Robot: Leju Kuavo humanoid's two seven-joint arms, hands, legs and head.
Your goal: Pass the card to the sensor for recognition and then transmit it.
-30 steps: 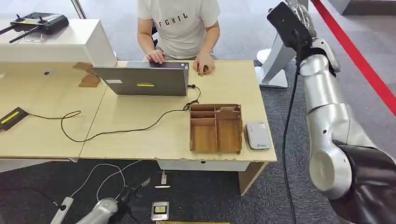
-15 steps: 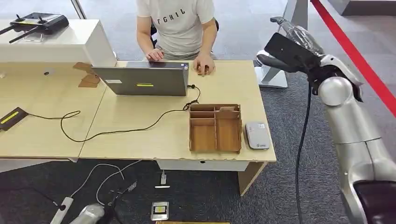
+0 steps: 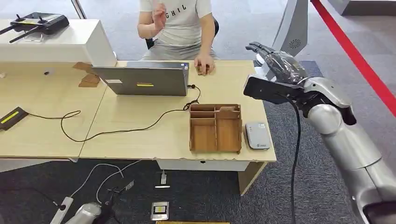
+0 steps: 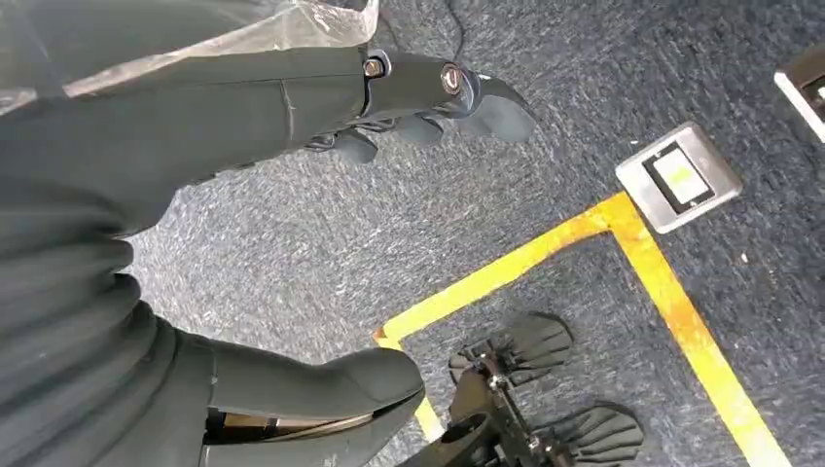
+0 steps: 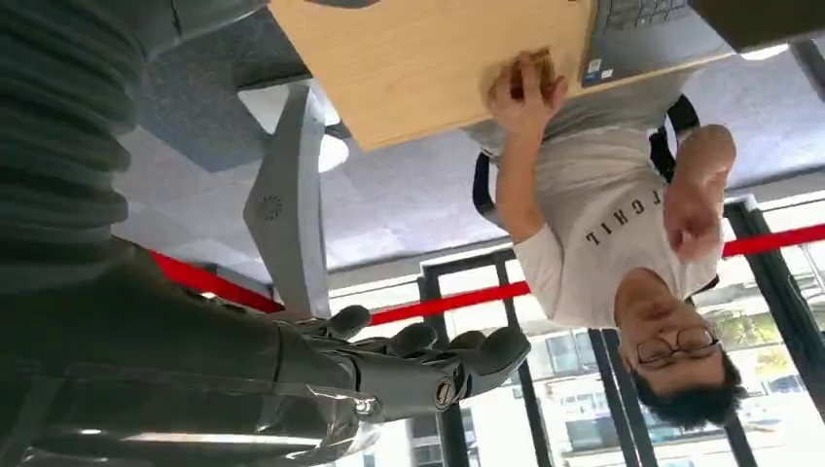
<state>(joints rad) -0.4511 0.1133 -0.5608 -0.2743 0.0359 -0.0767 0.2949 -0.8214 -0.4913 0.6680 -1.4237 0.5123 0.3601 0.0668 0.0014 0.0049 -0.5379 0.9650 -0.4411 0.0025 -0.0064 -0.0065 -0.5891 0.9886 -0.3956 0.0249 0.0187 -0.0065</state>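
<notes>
Lowered from high beside the head, the silver right arm now reaches level over the light wooden desk's (image 3: 140,135) far right edge, its dark right hand (image 3: 275,58) outstretched, fingers extended, nothing held. A card cannot be made out; the brown compartmented wooden tray (image 3: 215,128) should be approached from above. Open carpet lies rightward. The small grey sensor pad (image 3: 258,136) sits just beside the tray. The left hand (image 4: 292,97) hangs empty, fingers loosely curled.

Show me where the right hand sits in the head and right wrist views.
Head view: right hand at the right, just off the desk's far right corner.
Right wrist view: right hand low in the picture, coming in from the left edge.
Shared landmark: the person's hand resting on the desk.
</notes>
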